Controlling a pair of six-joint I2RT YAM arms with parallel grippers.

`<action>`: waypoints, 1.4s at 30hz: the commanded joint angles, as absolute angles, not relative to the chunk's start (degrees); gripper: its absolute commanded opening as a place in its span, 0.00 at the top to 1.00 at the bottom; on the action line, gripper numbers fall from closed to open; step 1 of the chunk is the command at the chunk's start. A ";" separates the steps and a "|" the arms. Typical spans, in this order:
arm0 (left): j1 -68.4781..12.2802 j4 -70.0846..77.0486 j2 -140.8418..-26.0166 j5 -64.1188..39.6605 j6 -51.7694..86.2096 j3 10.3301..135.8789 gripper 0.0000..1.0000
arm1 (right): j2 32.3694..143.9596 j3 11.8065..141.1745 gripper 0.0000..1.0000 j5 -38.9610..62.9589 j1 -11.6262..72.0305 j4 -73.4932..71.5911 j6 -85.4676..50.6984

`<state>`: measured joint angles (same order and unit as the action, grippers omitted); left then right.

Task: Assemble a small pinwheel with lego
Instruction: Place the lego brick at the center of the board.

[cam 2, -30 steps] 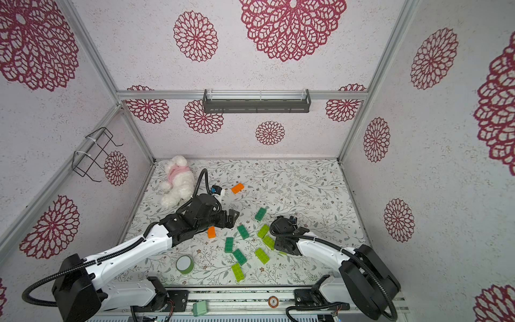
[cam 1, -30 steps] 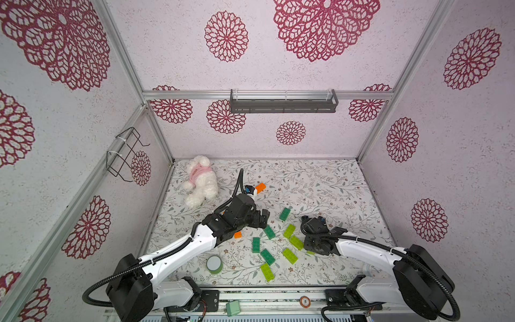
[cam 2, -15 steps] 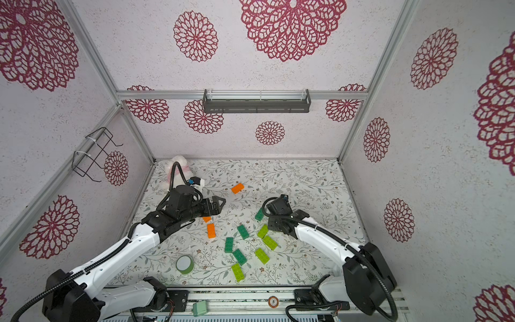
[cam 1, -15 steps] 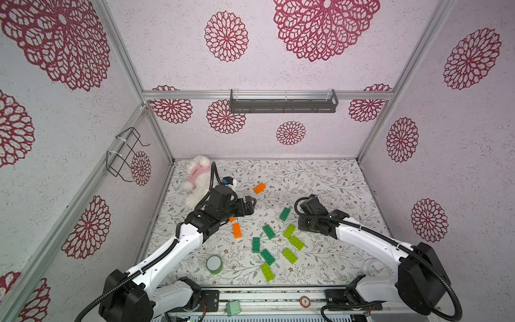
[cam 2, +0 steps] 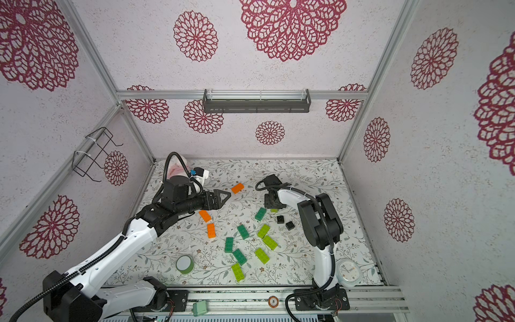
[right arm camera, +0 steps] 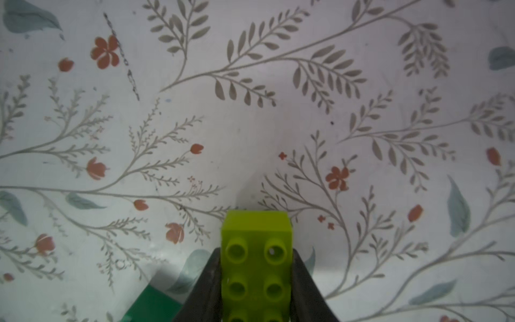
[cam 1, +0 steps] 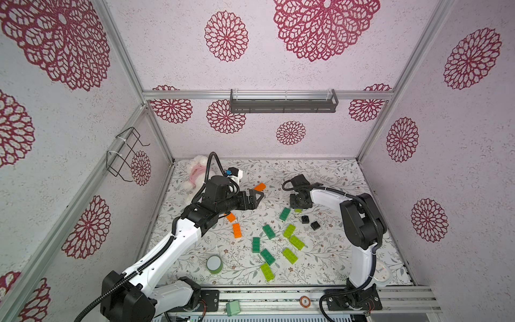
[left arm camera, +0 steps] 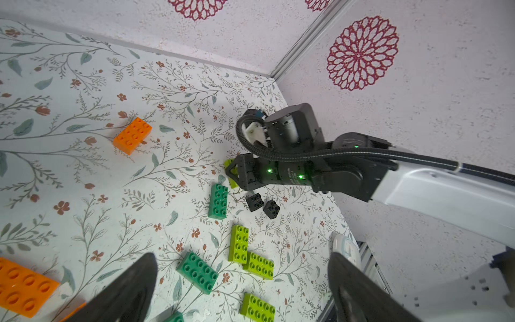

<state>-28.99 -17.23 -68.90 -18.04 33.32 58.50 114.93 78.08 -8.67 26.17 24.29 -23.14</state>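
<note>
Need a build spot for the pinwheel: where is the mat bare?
Bare mat along the back wall, from the far orange brick to the right corner. Crowded: green bricks between tape roll and right arm.

Bricks (cam 1: 268, 232) crowd centre; mat (cam 1: 331, 171) open toward far right corner.

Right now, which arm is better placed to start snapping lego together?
Right: the right gripper is shut on a lime green brick, close to the two black bricks. The left gripper is open, empty and farther from them.
</note>
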 commanded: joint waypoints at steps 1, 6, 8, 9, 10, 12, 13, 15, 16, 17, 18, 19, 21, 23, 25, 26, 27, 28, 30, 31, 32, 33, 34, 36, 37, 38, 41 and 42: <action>-29.27 -16.67 -69.26 -20.26 31.35 57.39 0.03 | 115.62 80.50 0.90 -7.22 26.15 25.49 -21.47; -29.29 -15.16 -69.52 -20.10 31.09 55.42 0.03 | 116.24 80.51 0.86 -8.21 26.14 25.92 -22.40; -29.27 -15.40 -69.87 -19.93 30.77 55.38 0.03 | 116.49 80.44 0.86 -8.11 26.12 26.64 -22.68; -29.27 -15.64 -69.87 -19.90 30.57 55.54 0.03 | 116.41 80.32 0.86 -8.08 26.15 27.04 -22.76; -29.28 -15.67 -69.87 -19.82 30.37 55.55 0.03 | 115.99 79.69 0.85 -8.15 26.15 27.08 -22.97; -29.28 -15.56 -69.69 -19.65 30.20 55.40 0.03 | 115.02 78.10 0.84 -8.29 26.13 26.80 -23.22; -29.25 -15.48 -69.61 -19.65 30.10 55.33 0.03 | 114.66 77.65 0.84 -8.51 26.15 26.89 -23.37; -29.19 -15.51 -69.69 -19.50 30.05 55.30 0.03 | 113.57 76.42 0.82 -8.44 26.15 26.89 -23.68; -29.19 -15.58 -69.70 -19.39 30.01 55.30 0.03 | 112.97 75.92 0.82 -8.43 26.11 26.69 -23.81; -29.20 -15.47 -69.70 -19.41 30.06 55.36 0.03 | 112.44 75.53 0.81 -8.36 26.10 26.63 -23.91; -29.20 -15.42 -69.70 -19.41 30.06 55.38 0.03 | 111.96 75.20 0.79 -8.31 26.10 26.56 -23.97; -29.20 -15.28 -69.70 -19.37 30.01 55.36 0.03 | 111.69 74.86 0.77 -8.22 26.11 26.29 -23.91; -29.14 -15.17 -69.78 -19.42 30.06 55.34 0.03 | 111.98 75.01 0.73 -8.25 26.11 26.06 -23.69; -29.03 -15.08 -69.96 -19.51 30.16 55.35 0.03 | 112.58 75.80 0.70 -8.13 26.15 26.02 -23.50; -29.00 -15.04 -70.18 -19.55 30.25 55.37 0.03 | 112.86 76.68 0.65 -8.00 26.15 26.10 -23.47; -29.01 -15.06 -70.22 -19.62 30.35 55.30 0.03 | 112.87 77.17 0.62 -7.93 26.15 26.22 -23.55; -29.00 -15.11 -70.22 -19.57 30.35 55.33 0.03 | 112.70 77.46 0.59 -7.91 26.12 26.26 -23.55; -29.08 -15.08 -70.18 -19.58 30.38 55.28 0.03 | 112.31 77.82 0.55 -8.04 26.14 26.32 -23.55; -29.07 -15.19 -70.05 -19.51 30.25 55.24 0.03 | 111.66 78.57 0.47 -8.34 26.17 26.75 -23.25; -28.92 -15.26 -69.97 -19.44 30.27 55.28 0.03 | 111.08 78.89 0.44 -8.56 26.13 27.10 -22.94; -28.87 -15.26 -69.96 -19.44 30.31 55.28 0.03 | 110.22 79.02 0.42 -8.69 26.10 27.31 -22.70; -28.89 -15.35 -69.88 -19.43 30.15 55.21 0.03 | 109.27 78.95 0.41 -8.66 26.13 27.48 -22.54; -28.87 -15.30 -69.81 -19.44 30.21 55.22 0.03 | 107.87 78.78 0.40 -8.45 26.11 27.66 -22.59; -28.83 -15.49 -69.49 -19.34 30.19 55.11 0.03 | 104.50 77.73 0.39 -7.88 26.19 28.77 -22.88; -28.85 -15.54 -69.12 -19.21 30.07 54.94 0.03 | 102.00 76.53 0.40 -7.59 26.49 29.37 -23.25; -28.87 -15.65 -68.69 -18.89 30.06 54.78 0.03 | 99.19 74.82 0.40 -7.56 26.91 29.89 -23.98; -29.11 -16.08 -66.74 -17.30 29.42 54.33 0.03 | 91.77 68.14 0.38 -4.96 29.02 30.40 -28.82; -29.26 -16.08 -66.09 -16.76 29.08 54.07 0.03 | 90.09 66.17 0.37 -4.24 30.26 30.61 -30.61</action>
<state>-28.99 -16.64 -68.62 -18.31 30.76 54.72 95.46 69.60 -6.79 27.79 27.51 -25.67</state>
